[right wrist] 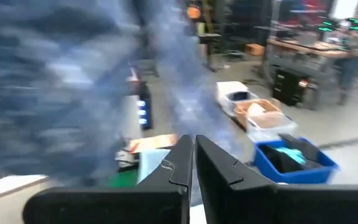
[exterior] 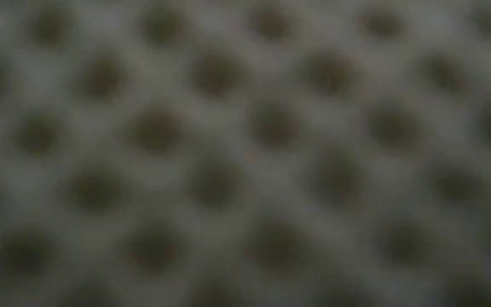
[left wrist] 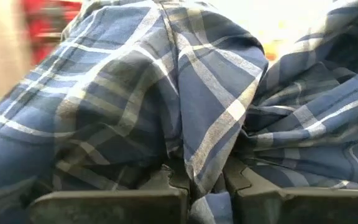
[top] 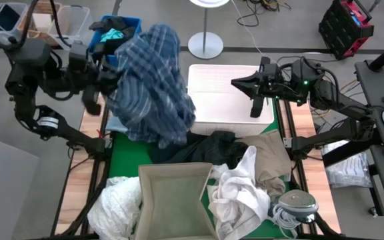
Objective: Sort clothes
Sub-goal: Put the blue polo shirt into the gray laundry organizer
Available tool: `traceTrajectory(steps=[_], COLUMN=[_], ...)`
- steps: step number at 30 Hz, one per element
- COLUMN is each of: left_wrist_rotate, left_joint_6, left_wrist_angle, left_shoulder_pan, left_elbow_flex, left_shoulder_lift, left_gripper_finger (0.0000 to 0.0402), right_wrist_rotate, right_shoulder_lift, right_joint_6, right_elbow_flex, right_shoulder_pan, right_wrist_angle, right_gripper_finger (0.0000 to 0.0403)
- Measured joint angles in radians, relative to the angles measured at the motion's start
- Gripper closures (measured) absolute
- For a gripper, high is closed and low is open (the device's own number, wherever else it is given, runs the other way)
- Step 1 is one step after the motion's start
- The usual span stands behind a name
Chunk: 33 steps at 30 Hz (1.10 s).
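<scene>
The blue plaid shirt hangs bunched above the table's far left, with my left gripper shut on it; it fills the left wrist view. More clothes lie heaped nearer: a black piece, a khaki piece, a white piece and a cream piece. A light blue edge shows under the shirt. My right gripper hovers shut over a white box, holding nothing. My left gripper pinches a fold of the plaid shirt between its two fingers, several layers bunched together. The fingers come level from the table's left. The shirt is lifted, hanging slack below and beside the hold; its lower end reaches the clothes heap.
A small blue bin with dark and teal fabric stands at the far left behind the shirt. A tan open box sits at the near edge on the green mat. A grey coiled thing lies near right. A blurred mesh pattern fills the low view.
</scene>
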State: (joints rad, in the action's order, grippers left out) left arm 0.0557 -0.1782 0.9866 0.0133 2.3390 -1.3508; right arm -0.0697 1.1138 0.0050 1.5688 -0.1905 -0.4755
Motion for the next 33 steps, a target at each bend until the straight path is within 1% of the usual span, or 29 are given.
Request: traceTrajectory(steps=[3,6,10,14,17,20,22,24,26,31,33], left_wrist_rotate=[-0.115,-0.173,-0.179,-0.161,-0.148,-0.144,-0.099,-0.004,0.070,0.214,0.244], left_joint_6=[-0.016,-0.024,-0.049,-0.075,-0.070,-0.056,-0.052,-0.049,-0.040,-0.051,-0.079], left_wrist_angle=[-0.051,-0.070,-0.067,-0.084,-0.174,-0.261,-0.272,-0.262,-0.236,-0.199,-0.201], left_shoulder_pan=[-0.045,-0.109,-0.205,-0.329,-0.413,-0.466,-0.490,-0.516,-0.526,-0.525,-0.525], left_elbow_flex=[0.002,0.003,0.003,0.003,0.003,0.002,0.002,0.002,0.002,-0.001,0.001], left_shoulder_lift=[-0.003,-0.004,-0.003,-0.018,-0.053,-0.092,-0.113,-0.136,-0.165,-0.219,-0.234], left_gripper_finger=[0.0395,0.0395,0.0395,0.0395,0.0395,0.0395,0.0395,0.0395,0.0395,0.0395,0.0395], right_wrist_rotate=[-0.060,-0.089,-0.090,-0.091,-0.091,-0.091,-0.091,-0.091,-0.090,-0.090,-0.090], right_shoulder_lift=[-0.004,-0.008,-0.010,-0.014,-0.014,-0.014,-0.016,-0.025,-0.043,-0.104,-0.132], right_joint_6=[0.017,0.044,0.065,0.082,0.082,0.081,0.073,0.043,0.019,0.037,0.042], right_elbow_flex=[0.000,0.000,0.000,0.000,0.000,0.000,0.000,0.000,0.000,0.000,0.000], right_shoulder_pan=[-0.004,-0.013,-0.025,-0.026,-0.026,-0.026,-0.026,-0.026,-0.026,-0.038,-0.038], right_wrist_angle=[-0.022,-0.034,-0.058,-0.086,-0.107,-0.113,-0.128,-0.163,-0.213,-0.328,-0.366], right_gripper_finger=[0.0390,0.0390,0.0390,0.0390,0.0390,0.0390,0.0390,0.0390,0.0390,0.0390,0.0390])
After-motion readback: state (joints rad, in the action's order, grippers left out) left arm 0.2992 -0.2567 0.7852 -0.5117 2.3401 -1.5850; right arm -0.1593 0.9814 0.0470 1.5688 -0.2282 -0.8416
